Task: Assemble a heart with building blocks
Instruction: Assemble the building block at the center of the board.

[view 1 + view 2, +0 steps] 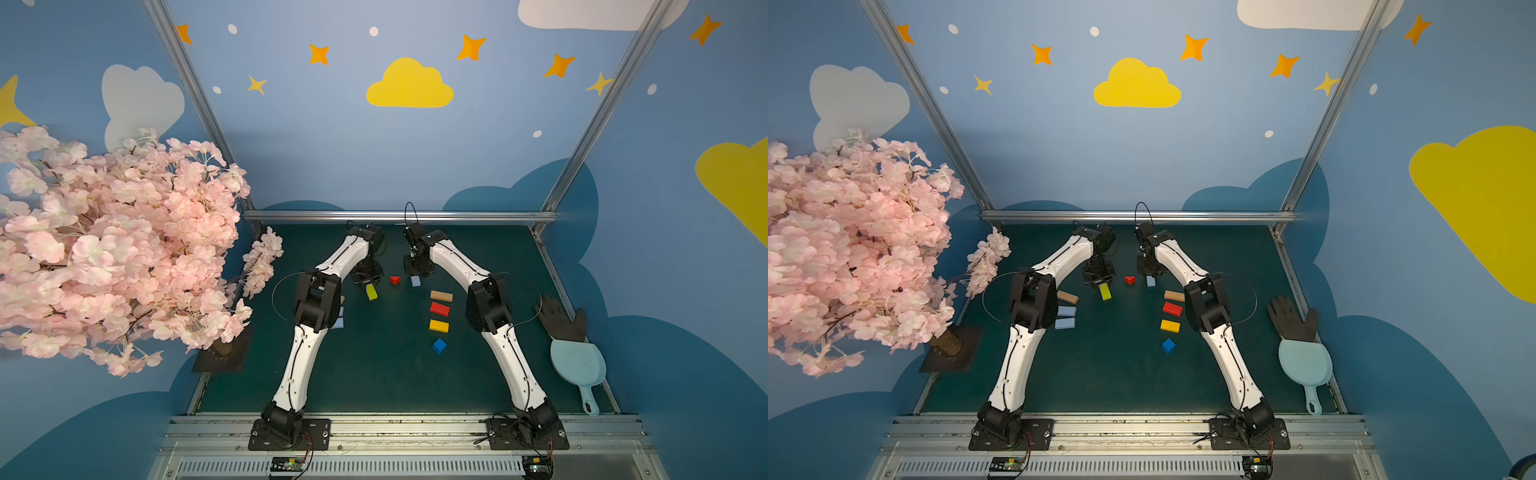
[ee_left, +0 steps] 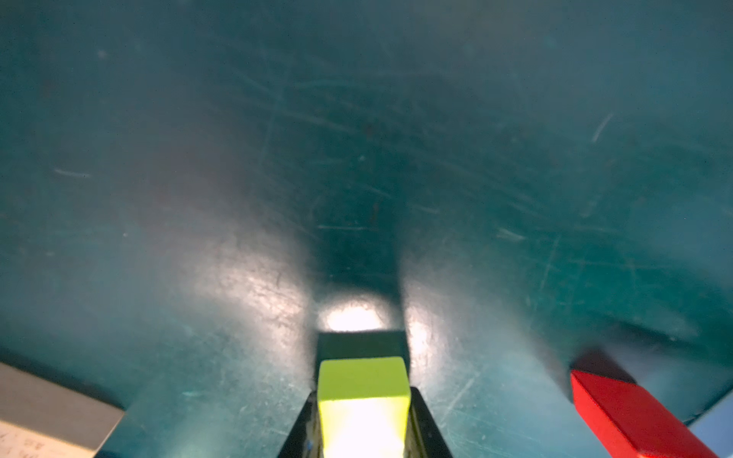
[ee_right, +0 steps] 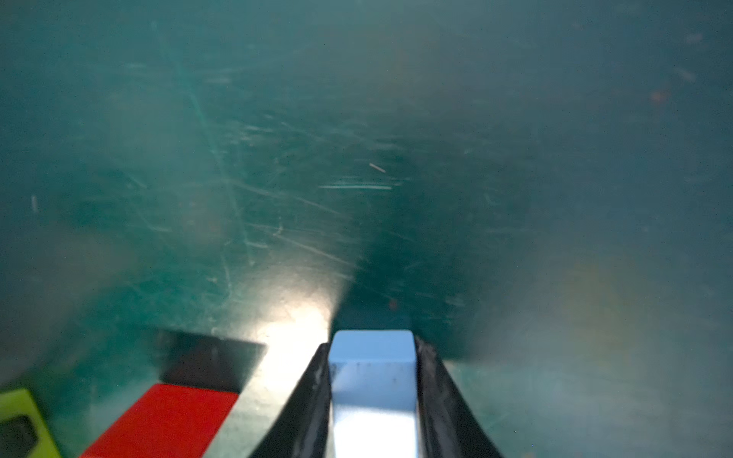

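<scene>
My left gripper (image 1: pixel 369 285) (image 2: pixel 363 392) is shut on a lime green bar (image 1: pixel 372 292) (image 2: pixel 363 380) whose free end rests low by the mat. My right gripper (image 1: pixel 415 276) (image 3: pixel 373 357) is shut on a light blue bar (image 1: pixel 415 281) (image 3: pixel 373 365). The red triangle (image 1: pixel 395 280) (image 1: pixel 1130 280) lies between the two. To its right, a tan bar (image 1: pixel 441 296), a red bar (image 1: pixel 439 308), a yellow bar (image 1: pixel 439 326) and the dark blue cube (image 1: pixel 439 345) form a loose column. Another tan bar (image 1: pixel 1067 296) and two light blue bars (image 1: pixel 1065 316) lie by the left arm. No heart shape shows.
A pink blossom tree (image 1: pixel 116 249) overhangs the mat's left edge. A black glove (image 1: pixel 557 318) and a light blue scoop (image 1: pixel 577 365) lie along the right edge. A metal rail (image 1: pixel 399 216) bounds the back of the green mat (image 1: pixel 374 374).
</scene>
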You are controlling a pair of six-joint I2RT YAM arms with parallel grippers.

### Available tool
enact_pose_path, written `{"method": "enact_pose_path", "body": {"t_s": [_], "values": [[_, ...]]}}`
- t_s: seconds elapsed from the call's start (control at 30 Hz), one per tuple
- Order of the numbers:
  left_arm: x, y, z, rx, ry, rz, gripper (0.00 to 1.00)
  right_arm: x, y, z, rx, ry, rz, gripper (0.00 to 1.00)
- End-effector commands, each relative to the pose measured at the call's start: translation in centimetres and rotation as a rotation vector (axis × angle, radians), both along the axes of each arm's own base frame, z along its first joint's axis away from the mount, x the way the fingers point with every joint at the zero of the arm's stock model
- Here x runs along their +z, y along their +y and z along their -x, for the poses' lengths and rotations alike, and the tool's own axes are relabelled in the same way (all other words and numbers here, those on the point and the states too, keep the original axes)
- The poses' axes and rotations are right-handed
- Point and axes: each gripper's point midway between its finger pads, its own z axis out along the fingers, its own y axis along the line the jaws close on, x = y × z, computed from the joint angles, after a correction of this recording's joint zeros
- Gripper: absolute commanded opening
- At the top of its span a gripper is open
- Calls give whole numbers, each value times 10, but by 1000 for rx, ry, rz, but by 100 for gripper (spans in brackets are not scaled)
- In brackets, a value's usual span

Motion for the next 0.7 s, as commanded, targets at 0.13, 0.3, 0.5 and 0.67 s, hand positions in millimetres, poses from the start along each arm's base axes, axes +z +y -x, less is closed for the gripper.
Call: {"method": "enact_pose_path", "body": {"t_s": [0.13,0.3,0.5,0.67], "values": [[-17,-3,3,19,34,-12,16,-6,-11,7,-50,44,28,1],[-16,-9,-1,87,22,18,15,0,-30,13,-307,143,-73,0],[-15,-17,-9,181,5,52,14,-5,-40,31,-546,272,-155,0],[-17,-18,-11,214,5,51,14,-11,-32,36,-616,319,-198,0]]}}
